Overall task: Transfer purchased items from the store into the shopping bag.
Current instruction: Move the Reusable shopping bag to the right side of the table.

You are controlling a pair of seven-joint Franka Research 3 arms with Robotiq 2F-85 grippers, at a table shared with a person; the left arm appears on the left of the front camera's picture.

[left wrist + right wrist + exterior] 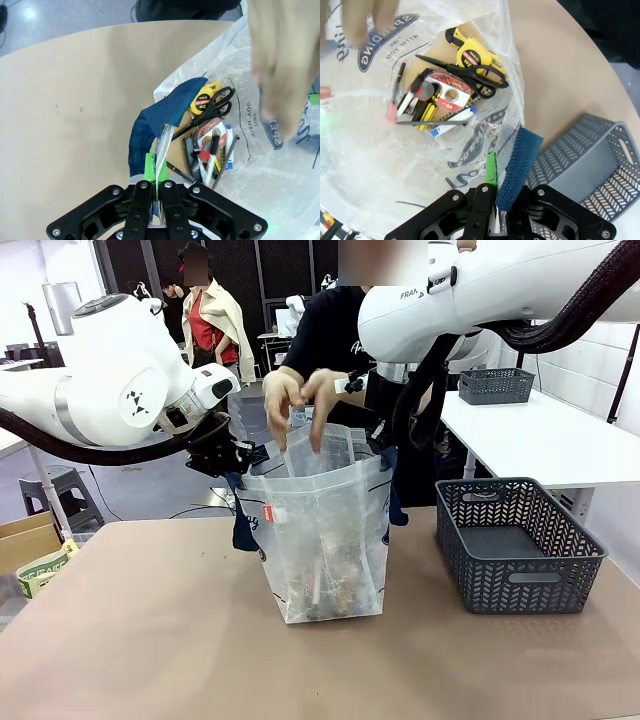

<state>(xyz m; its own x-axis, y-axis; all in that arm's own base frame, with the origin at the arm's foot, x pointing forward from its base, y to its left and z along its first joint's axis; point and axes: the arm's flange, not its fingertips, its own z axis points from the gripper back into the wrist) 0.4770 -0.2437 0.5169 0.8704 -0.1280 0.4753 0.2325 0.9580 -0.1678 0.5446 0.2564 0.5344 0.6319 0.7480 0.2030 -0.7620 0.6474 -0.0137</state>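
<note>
Two tools are clamped on opposite sides of the rim of the shopping bag, which stands upright at the middle of the desk, in the centre of the front view. The left tool is shown in its wrist view with both jaws pressed together on a fold of the film, just beside a navy strap handle. The right tool is closed in the same way on the opposite rim, next to a second strap. This two-sided grip is judged to spread and steady the mouth, so that items can be lowered in from above without the soft walls collapsing.

The person's hands are placed over the open mouth, at the upper centre of the front view. Whether an item is carried in them cannot be told.

The bag is made of thin, crinkled, translucent whitish film printed with a navy oval logo, and the straps are of woven webbing. At the bottom of the bag, a yellow tape measure, black-handled scissors, a red-labelled tape roll and several pens are seen lying flat. A rigid dark grey mesh basket with a herringbone lattice is set at the lower right of the front view, apart from the bag.
</note>
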